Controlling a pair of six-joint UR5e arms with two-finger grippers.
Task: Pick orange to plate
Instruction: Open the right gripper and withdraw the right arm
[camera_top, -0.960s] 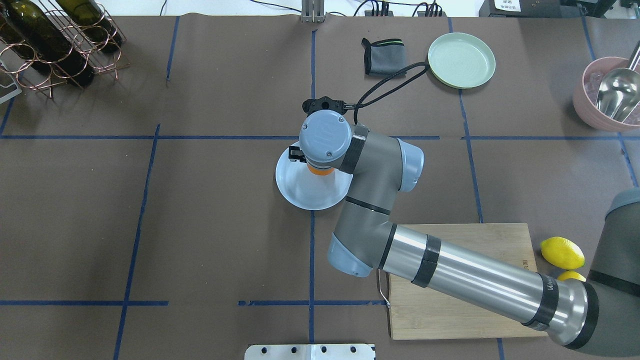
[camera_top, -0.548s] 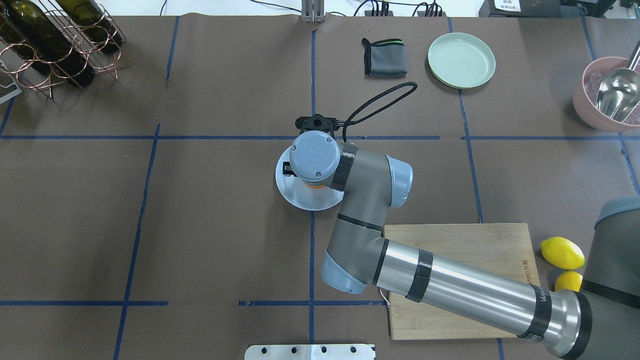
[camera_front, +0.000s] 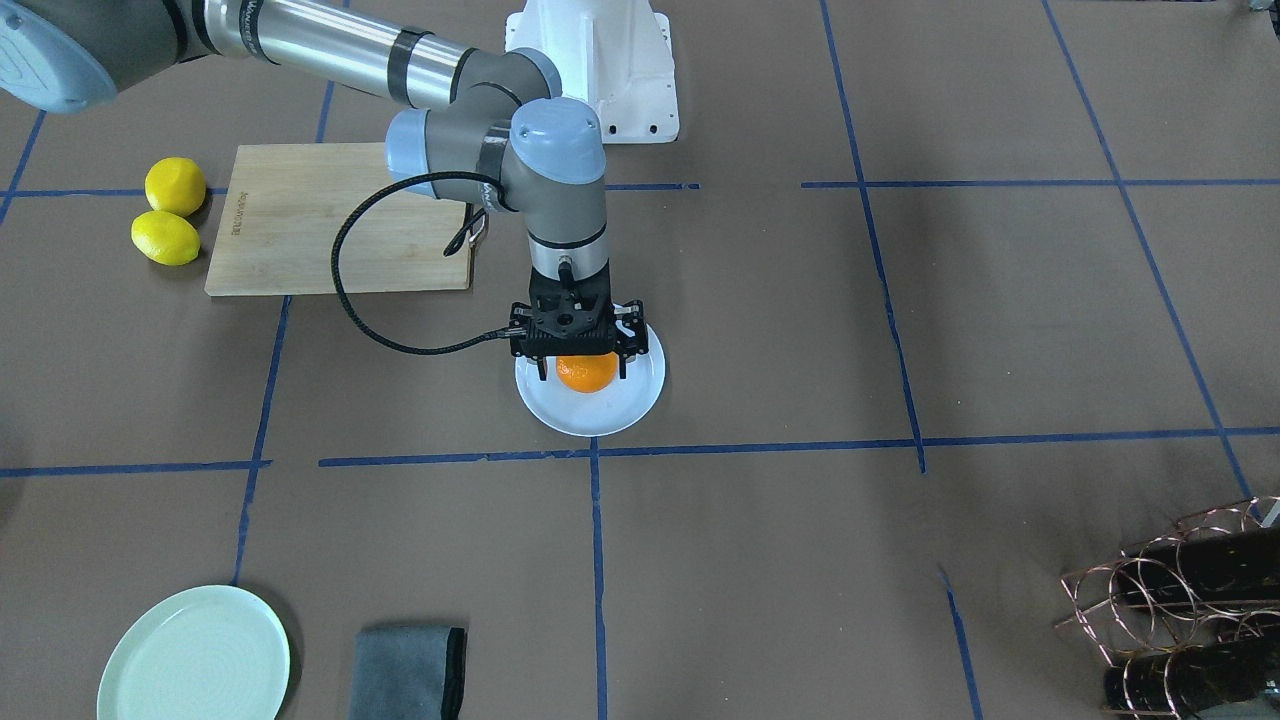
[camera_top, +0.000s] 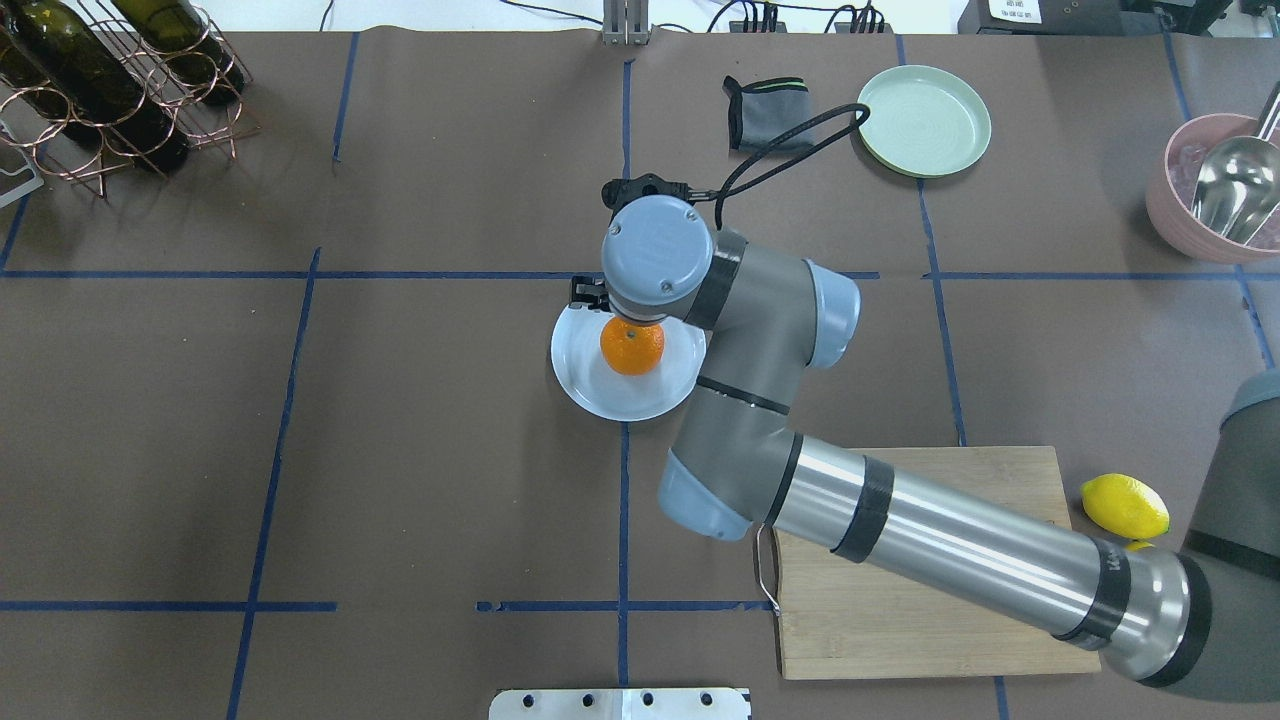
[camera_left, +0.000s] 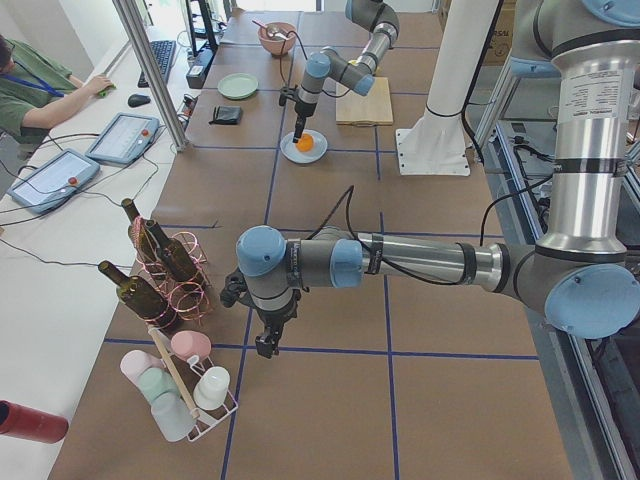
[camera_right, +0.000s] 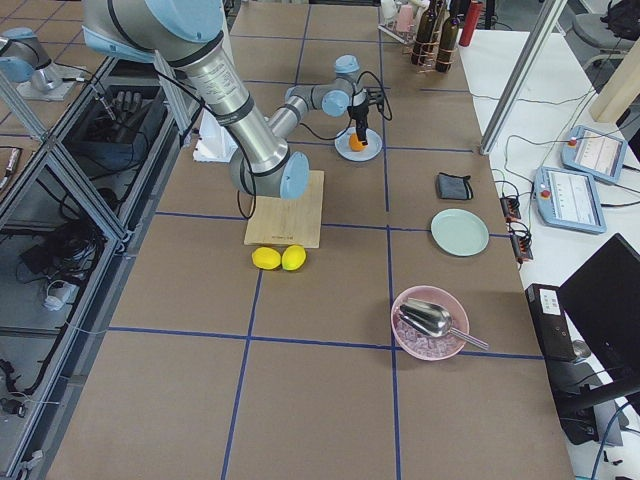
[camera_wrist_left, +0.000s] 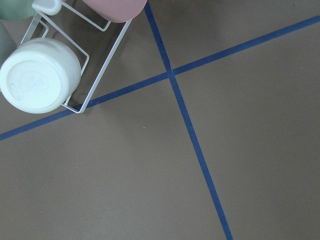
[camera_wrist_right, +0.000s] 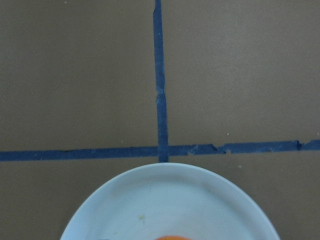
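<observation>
Right gripper (camera_front: 583, 366) hangs with jaws spread, gripping nothing. The orange (camera_top: 632, 347) lies directly beneath it, resting near the centre of the plate (camera_top: 590, 396). Left gripper (camera_left: 266, 345) is well apart, its jaws open. Likely exit: 1 straight lift.

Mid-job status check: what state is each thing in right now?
orange: resting on the plate, not gripped
plate: upright, holding the orange
right claw: open, over the orange
left claw: open
mint-green plate: empty
</observation>
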